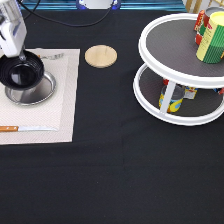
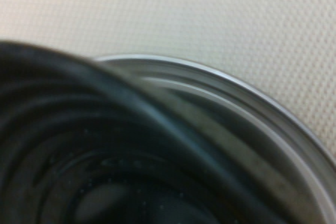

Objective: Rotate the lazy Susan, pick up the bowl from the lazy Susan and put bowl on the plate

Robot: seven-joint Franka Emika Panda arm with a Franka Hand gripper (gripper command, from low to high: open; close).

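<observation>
— Black bowl (image 2: pixel 82 165) is seen closest, over the plate (image 1: pixel 37 92) at the exterior view's left, off the lazy Susan (image 1: pixel 182 75).
— Rim is clenched by the end effector (image 1: pixel 21 56); glossy, stiff, likely slippery.

No legible text, brand, number or sign is shown in either view. Printed labels in red, yellow and green are carried by the cans (image 1: pixel 209 31) on the upper tier of the lazy Susan (image 1: pixel 150 42), and a yellow-and-blue label by the can (image 1: pixel 172 97) on its lower tier, but no wording on them can be made out.
</observation>
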